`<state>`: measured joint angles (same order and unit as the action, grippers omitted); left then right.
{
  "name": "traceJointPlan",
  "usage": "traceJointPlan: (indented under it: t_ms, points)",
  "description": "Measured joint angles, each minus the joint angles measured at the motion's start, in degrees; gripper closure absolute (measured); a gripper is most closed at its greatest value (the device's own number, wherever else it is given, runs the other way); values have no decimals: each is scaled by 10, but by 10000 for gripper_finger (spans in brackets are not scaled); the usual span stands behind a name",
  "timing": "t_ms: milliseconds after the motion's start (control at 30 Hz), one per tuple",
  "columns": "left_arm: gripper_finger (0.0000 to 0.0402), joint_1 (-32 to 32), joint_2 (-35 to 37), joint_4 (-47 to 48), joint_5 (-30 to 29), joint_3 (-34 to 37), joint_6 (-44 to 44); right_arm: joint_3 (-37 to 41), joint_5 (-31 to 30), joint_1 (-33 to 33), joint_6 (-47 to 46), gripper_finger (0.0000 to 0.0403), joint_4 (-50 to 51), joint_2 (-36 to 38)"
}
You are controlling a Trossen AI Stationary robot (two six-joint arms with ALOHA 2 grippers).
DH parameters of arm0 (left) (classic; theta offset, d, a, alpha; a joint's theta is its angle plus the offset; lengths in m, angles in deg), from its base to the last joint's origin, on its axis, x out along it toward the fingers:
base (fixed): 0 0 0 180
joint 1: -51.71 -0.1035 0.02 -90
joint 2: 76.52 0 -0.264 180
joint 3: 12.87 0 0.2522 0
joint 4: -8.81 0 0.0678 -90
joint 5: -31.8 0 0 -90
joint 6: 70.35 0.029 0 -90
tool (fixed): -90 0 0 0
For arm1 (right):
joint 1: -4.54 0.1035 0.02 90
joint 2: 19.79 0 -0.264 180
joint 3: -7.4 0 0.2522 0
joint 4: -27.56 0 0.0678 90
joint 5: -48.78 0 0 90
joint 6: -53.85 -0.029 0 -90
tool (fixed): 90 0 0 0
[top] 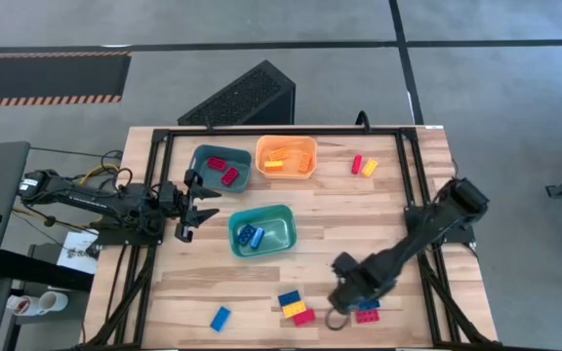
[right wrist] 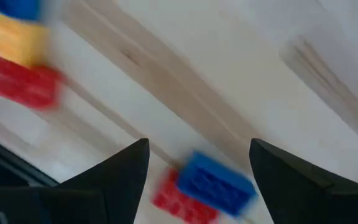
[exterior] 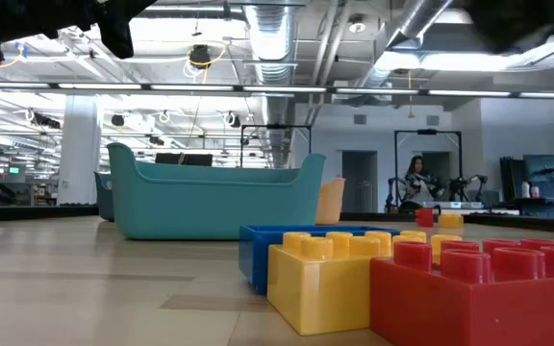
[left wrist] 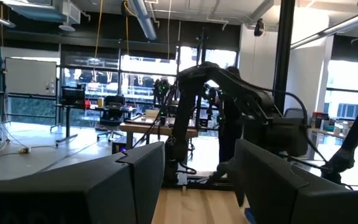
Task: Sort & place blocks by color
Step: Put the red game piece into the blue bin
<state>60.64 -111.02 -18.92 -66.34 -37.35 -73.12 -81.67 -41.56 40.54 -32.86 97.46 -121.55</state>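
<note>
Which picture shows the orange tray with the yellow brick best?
The high view: it looks straight down into the orange tray, showing the yellow brick inside. The low view shows only a sliver of the tray behind the teal one. The wrist views miss it.

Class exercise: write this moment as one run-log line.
right gripper: open, above blue block and red block | left gripper: open, idle beside teal tray

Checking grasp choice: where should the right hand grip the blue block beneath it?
From above, across the blue block's two short ends. It lies flat between the right hand's open fingers, with a red block touching one side, so avoid that edge.
</note>
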Motion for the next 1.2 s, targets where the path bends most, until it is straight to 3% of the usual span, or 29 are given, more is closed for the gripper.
traceJointPlan:
  t_ms: [133, 333, 500, 700, 1200]
  points:
    - [217, 0, 0, 4, 4, 0, -1, 37, -26, 31, -54, 102, -5, 47]
    - [217, 0, 0, 6, 2, 0, 6, 64, -70, 81, -30, 102, -44, 58]
    - [217, 0, 0, 4, -11, 0, 21, 64, -17, 114, 35, 102, -119, 5]
    - [217, 0, 0, 4, -20, 0, 23, 62, 97, 136, 16, 102, -167, -51]
    - [217, 0, 0, 5, -23, 0, 21, 65, 92, 114, 26, 102, -174, -64]
